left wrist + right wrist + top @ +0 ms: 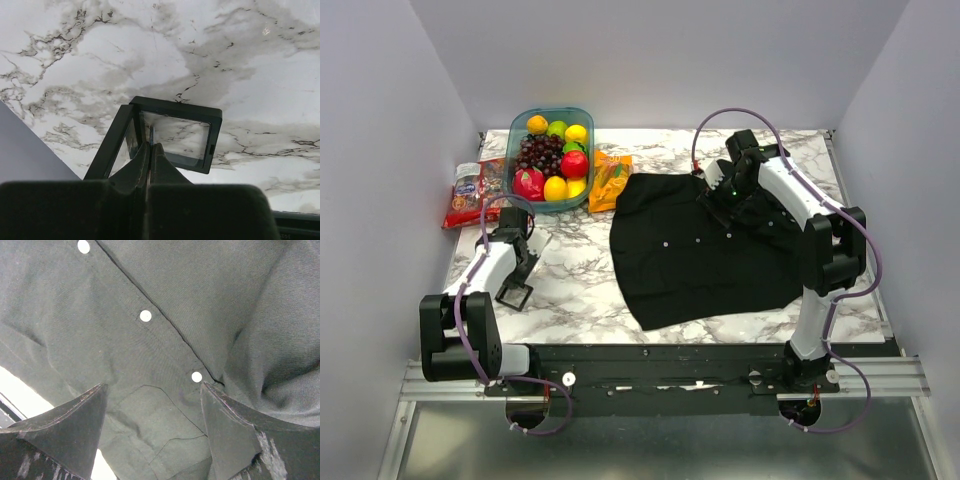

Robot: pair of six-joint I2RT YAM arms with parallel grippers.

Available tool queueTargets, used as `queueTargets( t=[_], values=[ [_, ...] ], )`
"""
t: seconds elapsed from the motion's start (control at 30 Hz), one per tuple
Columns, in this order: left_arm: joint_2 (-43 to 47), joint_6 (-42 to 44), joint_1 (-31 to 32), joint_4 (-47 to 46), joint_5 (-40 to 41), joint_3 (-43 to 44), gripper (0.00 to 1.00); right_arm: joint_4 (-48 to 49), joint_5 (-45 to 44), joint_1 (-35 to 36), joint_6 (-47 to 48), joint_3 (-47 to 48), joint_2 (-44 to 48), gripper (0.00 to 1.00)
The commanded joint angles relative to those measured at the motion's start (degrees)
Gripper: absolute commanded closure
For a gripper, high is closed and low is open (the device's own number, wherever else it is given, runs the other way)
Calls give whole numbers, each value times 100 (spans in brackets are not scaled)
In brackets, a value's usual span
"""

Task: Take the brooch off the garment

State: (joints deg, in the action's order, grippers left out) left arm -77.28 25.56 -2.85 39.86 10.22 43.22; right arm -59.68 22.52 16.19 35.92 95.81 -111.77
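Right claw [152, 390] of mine hangs spread wide just above the garment [165, 340], black cloth lying on the bench [570, 265] right of centre; white buttons [145, 315] run beneath it; the brooch I cannot make out; left claw [149, 152] is pressed together, by a black-framed clear box [175, 135].

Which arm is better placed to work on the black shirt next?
Right. The right gripper hangs open just over the black shirt, by its white buttons. The left gripper is shut, off the cloth, beside a small black frame on the marble table.
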Motion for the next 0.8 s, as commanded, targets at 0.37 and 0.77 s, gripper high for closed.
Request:
queueTargets(
  t=[0.37, 0.77],
  values=[
    [248, 89, 57, 294, -792, -16, 62, -88, -11, 113, 20, 69, -170, 18],
    [143, 318, 811, 716, -1250, 836, 1, -17, 24, 122, 20, 209, -161, 17]
  ],
)
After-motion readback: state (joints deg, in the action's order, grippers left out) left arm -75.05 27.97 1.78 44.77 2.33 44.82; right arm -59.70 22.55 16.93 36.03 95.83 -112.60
